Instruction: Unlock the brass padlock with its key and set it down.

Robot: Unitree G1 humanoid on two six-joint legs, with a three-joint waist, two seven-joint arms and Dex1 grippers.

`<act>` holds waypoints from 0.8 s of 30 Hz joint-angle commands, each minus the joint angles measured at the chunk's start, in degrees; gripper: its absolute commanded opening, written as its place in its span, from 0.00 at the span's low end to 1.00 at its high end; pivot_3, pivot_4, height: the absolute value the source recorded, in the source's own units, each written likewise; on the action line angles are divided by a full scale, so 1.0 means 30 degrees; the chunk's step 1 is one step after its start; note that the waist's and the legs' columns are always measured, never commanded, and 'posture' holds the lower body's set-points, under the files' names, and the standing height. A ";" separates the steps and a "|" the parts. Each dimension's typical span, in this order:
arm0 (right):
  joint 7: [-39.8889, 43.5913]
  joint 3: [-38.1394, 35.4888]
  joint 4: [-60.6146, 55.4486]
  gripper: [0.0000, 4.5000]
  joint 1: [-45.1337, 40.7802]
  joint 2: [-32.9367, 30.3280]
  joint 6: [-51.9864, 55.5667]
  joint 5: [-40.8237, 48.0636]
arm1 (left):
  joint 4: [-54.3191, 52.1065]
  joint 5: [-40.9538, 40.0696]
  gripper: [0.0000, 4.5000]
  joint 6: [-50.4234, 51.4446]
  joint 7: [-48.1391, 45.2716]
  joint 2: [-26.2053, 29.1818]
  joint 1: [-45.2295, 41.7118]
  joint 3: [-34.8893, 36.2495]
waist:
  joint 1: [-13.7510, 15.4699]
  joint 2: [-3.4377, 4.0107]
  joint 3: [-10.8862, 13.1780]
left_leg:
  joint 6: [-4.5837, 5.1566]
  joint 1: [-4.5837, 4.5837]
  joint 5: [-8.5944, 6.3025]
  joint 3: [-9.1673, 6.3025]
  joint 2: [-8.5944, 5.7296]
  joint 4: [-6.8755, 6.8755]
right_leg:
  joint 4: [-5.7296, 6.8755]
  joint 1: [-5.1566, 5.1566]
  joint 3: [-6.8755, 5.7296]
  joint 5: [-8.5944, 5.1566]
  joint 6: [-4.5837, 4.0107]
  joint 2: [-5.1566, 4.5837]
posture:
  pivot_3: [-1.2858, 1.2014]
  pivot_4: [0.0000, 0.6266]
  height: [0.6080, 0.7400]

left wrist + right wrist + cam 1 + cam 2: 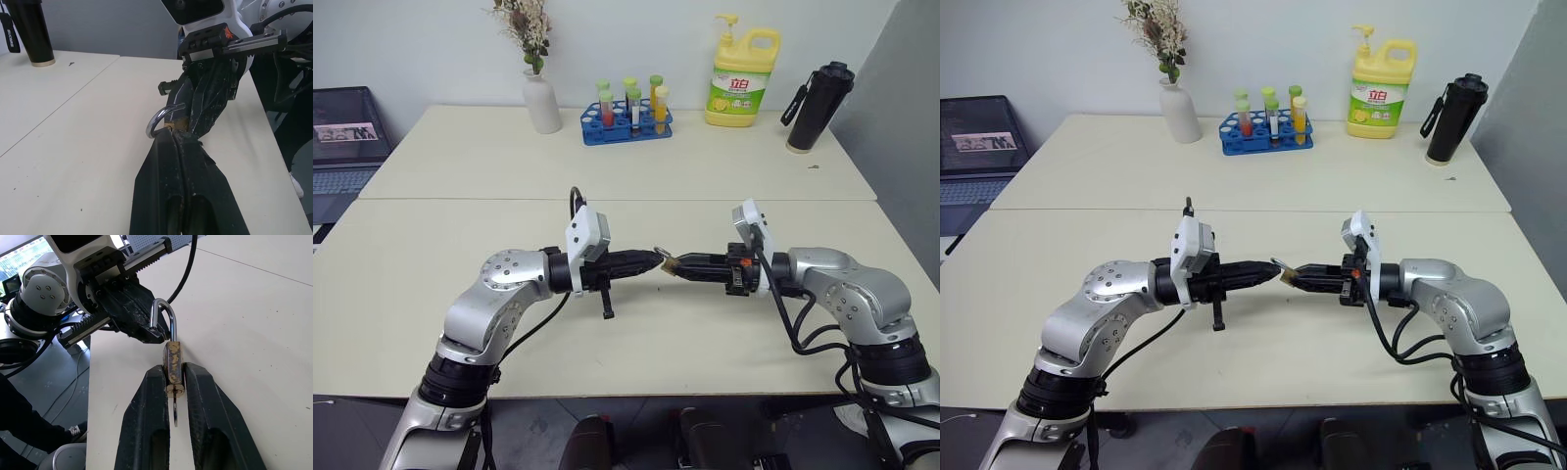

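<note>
Both arms are raised mid-air over the bench [509, 176], hands pointing at each other. The right hand [174, 374] is clamped on the brass padlock [172, 363], body pinched between its two fingers, the key [175, 411] poking out of the keyhole end toward the wrist and the silver shackle [163, 316] pointing at the other arm. The left hand [168, 139] has its fingers pressed together, its tip right at the shackle loop; can't tell if it actually pinches the shackle or only touches it. The shackle looks free of the body on one leg, so I'd judge the lock already open. Risks: the padlock is tiny and held only by a narrow pinch, so any pull or twist from the left hand could rotate it in the grip or pop it out onto the bench. The key sits between the right fingers where the left hand can't easily reach, so regrasping may be needed, and a drop is likeliest then. The key could also slip out.
</note>
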 commanded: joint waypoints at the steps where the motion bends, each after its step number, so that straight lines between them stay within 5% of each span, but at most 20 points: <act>1: 0.0366 -0.0008 -0.0770 0.03 -0.0023 0.0018 -0.0200 0.0350 | -0.0661 -0.0068 0.00 -0.0123 -0.0029 0.0344 -0.0148 0.0470 | 0.0000 0.0000 0.0000 | 0.0000 0.0000 0.0000 -0.0001 0.0000 0.0000 | 0.0000 0.0000 0.0001 0.0000 0.0000 0.0000 | 0.52 0.24 1.00; 13: 0.0363 0.0062 -0.0620 0.03 -0.0134 0.0025 -0.0275 0.0210 | -0.2655 -0.2646 0.00 0.2533 0.0978 0.0230 -0.0127 0.1328 | -0.0007 -0.0001 0.0001 | 0.0000 0.0000 0.0000 -0.0003 0.0002 0.0000 | -0.0001 0.0000 -0.0001 -0.0001 0.0001 -0.0001 | 0.52 0.24 1.00; 24: 0.0341 0.0078 -0.0754 0.03 -0.0107 -0.0022 -0.0214 0.0337 | -0.1923 -0.1364 0.00 0.1423 0.0941 0.0215 -0.0176 0.0579 | -0.0003 -0.0001 0.0001 | 0.0000 0.0001 0.0000 -0.0004 -0.0002 -0.0001 | -0.0001 0.0000 -0.0001 -0.0001 0.0001 0.0001 | 0.52 0.24 1.00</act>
